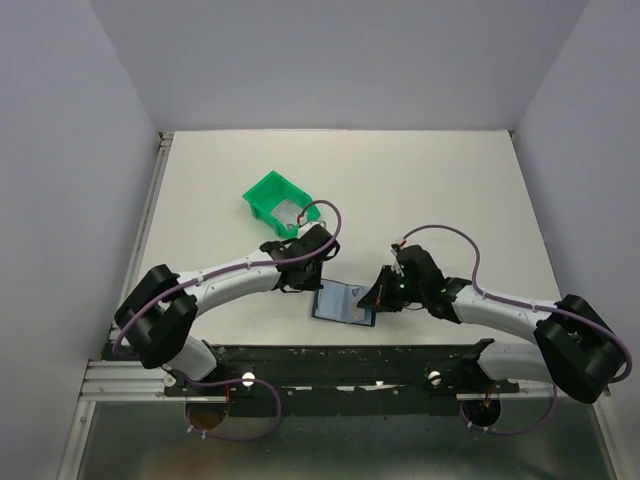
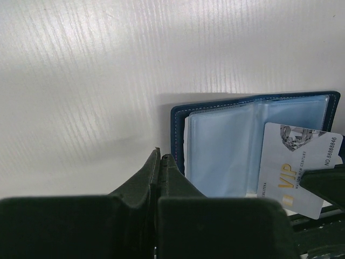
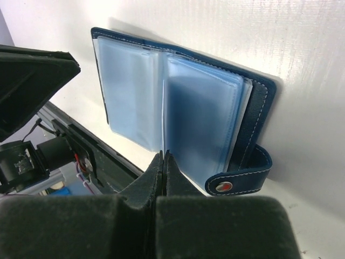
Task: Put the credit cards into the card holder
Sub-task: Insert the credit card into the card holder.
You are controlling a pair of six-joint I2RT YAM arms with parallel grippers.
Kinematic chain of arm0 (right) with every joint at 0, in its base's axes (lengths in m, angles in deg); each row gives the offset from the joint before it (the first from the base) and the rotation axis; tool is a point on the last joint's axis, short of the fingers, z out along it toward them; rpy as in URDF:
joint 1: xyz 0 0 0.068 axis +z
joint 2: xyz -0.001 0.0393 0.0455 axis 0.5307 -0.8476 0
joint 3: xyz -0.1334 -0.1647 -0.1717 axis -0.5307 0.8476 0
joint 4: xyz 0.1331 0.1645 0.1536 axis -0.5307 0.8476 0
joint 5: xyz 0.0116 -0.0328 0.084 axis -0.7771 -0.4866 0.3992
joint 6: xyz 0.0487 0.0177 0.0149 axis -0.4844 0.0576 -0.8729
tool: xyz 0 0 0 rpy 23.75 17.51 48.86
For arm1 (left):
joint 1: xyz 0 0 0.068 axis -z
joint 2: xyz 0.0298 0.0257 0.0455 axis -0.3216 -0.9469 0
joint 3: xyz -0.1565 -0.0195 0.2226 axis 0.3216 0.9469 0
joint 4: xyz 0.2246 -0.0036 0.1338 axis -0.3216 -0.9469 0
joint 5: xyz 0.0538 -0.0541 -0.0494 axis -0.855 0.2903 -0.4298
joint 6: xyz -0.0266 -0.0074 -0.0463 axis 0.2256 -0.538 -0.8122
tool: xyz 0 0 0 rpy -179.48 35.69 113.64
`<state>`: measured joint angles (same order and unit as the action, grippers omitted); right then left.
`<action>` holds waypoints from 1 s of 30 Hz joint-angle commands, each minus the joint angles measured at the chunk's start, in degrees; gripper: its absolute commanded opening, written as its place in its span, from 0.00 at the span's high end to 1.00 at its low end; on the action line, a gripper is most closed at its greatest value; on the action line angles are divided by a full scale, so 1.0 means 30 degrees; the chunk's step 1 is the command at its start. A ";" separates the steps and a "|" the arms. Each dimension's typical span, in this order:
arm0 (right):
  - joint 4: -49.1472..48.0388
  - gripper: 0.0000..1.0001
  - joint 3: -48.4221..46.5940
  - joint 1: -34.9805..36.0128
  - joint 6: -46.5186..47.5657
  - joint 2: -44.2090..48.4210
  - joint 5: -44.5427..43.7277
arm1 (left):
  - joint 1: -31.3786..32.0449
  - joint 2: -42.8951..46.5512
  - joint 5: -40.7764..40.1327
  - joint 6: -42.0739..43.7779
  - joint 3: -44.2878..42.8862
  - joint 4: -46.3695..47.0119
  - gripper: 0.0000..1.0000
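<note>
The navy card holder (image 1: 340,303) lies open on the table, its clear blue sleeves fanned out (image 2: 226,145) (image 3: 199,118); its snap tab (image 3: 237,181) curls at the right. My right gripper (image 1: 378,295) (image 3: 163,155) is shut on a white VIP card (image 2: 299,167), held over the holder's right page. In the right wrist view the card shows only edge-on. My left gripper (image 1: 306,281) (image 2: 160,156) is shut and empty, its tips just beside the holder's left edge.
A green plastic bin (image 1: 268,195) stands behind the left gripper with a pale flat thing (image 1: 290,212) in it. The black base rail (image 1: 330,365) runs along the near table edge, close to the holder.
</note>
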<state>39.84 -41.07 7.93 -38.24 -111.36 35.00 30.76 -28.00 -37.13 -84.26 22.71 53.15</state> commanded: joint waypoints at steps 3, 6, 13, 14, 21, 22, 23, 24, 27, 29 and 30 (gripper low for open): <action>-0.0820 1.00 0.0341 -0.0116 -0.0159 -0.0691 -0.0165 | -0.0070 -0.0542 0.0753 0.0199 0.0071 0.0486 1.00; -0.1580 1.00 0.0488 -0.0174 -0.0422 -0.1072 0.0157 | -0.0070 -0.0689 0.0869 0.0141 0.0100 0.0515 1.00; -0.3398 1.00 0.0810 -0.0233 -0.0892 -0.2039 0.1066 | -0.0070 -0.1157 0.1221 0.0083 0.0130 0.0720 1.00; -0.3545 1.00 0.0811 -0.0233 -0.0892 -0.2127 0.1154 | -0.0041 -0.1216 0.1251 0.0083 0.0130 0.0749 1.00; -0.4015 1.00 0.0723 -0.0263 -0.0804 -0.2596 0.1447 | 0.0018 -0.1714 0.1544 0.0112 0.0100 0.0925 1.00; -0.4044 1.00 0.0752 -0.0292 -0.0775 -0.2655 0.1477 | 0.0018 -0.1773 0.1544 0.0083 0.0100 0.0954 1.00; -0.4073 1.00 0.0752 -0.0292 -0.0775 -0.2713 0.1535 | 0.0047 -0.1802 0.1573 0.0054 0.0100 0.0955 1.00; -0.4074 1.00 0.0781 -0.0292 -0.0775 -0.2714 0.1535 | 0.0047 -0.1831 0.1573 0.0053 0.0129 0.0897 1.00; -0.4074 1.00 0.0869 -0.0292 -0.0687 -0.2772 0.1506 | 0.0047 -0.1686 0.1369 -0.0064 0.0188 0.0780 1.00; -0.4074 1.00 0.0898 -0.0292 -0.0687 -0.2831 0.1506 | 0.0077 -0.1190 0.0990 -0.0122 0.0247 0.0662 1.00; -0.4074 1.00 0.0898 -0.0292 -0.0716 -0.2918 0.1506 | 0.0076 -0.0868 0.0755 -0.0181 0.0305 0.0604 1.00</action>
<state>28.71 -39.56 7.56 -40.38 -118.99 38.70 30.76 -33.01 -33.79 -84.32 22.74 54.90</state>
